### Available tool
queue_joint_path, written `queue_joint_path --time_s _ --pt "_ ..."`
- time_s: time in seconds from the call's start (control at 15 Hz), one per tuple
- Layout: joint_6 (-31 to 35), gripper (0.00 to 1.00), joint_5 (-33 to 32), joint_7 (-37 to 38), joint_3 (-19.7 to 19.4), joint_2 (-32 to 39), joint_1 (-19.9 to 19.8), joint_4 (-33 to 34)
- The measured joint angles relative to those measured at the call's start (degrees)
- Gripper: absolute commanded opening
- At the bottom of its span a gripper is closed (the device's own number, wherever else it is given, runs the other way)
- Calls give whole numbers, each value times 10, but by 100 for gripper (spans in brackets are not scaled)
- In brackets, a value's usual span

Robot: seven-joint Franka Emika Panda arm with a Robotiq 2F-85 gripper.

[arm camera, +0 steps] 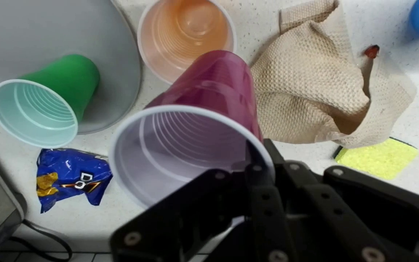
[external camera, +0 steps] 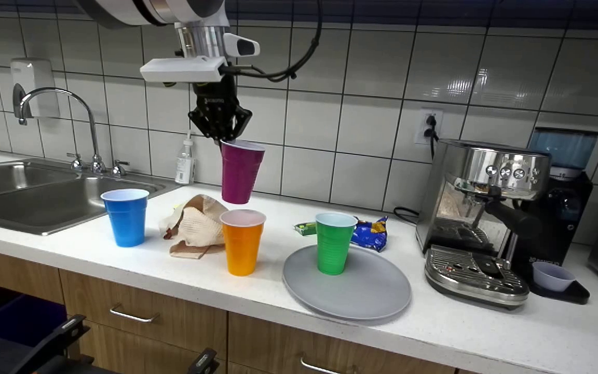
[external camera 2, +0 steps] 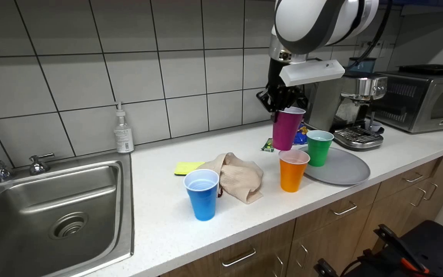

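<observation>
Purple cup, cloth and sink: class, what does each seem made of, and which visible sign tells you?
Purple cup: probably plastic, glossy; bright highlights outside, fine ribs inside.
Cloth: woven-looking fabric, matte; waffle-like texture, soft folds. Fibre unclear.
Sink: likely stainless steel, satin; grey metallic sheen, blurred reflections.

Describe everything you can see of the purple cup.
The purple cup looks like glossy plastic, its walls tapering downward, with a white rim and a pale, ridged interior; its inner bottom is hidden. The gripper pinches its wall at the rim. It hangs slightly tilted, mouth up, clear of the counter and just higher than the orange cup, not touching it.
</observation>
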Motion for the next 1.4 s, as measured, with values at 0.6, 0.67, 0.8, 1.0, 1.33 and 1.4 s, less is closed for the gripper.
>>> queue_joint_path --time_s 0.6,0.67,0.8,1.0,1.33,1.4 --pt "-29 1 0 0 3 -14 -9 -18" --pt "-31 1 0 0 3 -14 -10 -20" --pt "-32 1 0 0 3 -14 -13 -21" --pt "-32 1 -1 0 5 -14 -19 -21" --pt "-32 1 -3 1 7 -13 -28 -21" --pt "-32 1 -4 1 8 -12 -30 -21"
